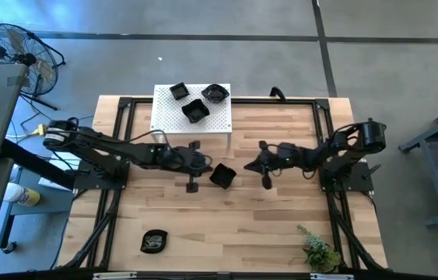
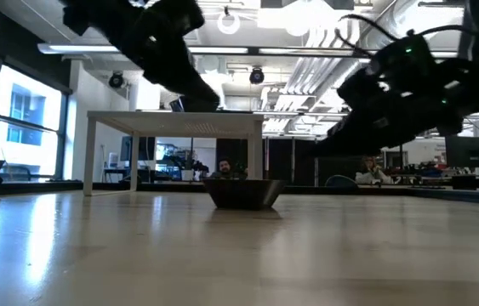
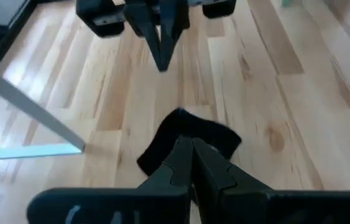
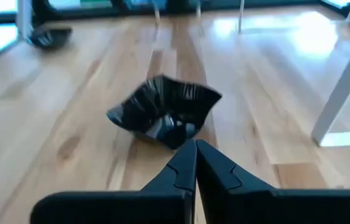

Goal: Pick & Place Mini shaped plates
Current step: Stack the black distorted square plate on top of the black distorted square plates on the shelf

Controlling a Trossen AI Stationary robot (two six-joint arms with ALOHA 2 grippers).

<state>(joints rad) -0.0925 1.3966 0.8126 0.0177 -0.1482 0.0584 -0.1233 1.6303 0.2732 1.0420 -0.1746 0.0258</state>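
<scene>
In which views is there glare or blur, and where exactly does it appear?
Low view: window light glares on the table, and both arms are dark silhouettes. Right wrist view: highlights on the glossy black plate, and the far table is washed out. Left wrist view: the plate is soft. High view: even light.

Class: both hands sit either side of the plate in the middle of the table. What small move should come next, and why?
Probably open the left hand and ease it onto the plate. Both hands look shut, the right hand too, and the plate lies free on the table between them.
</scene>
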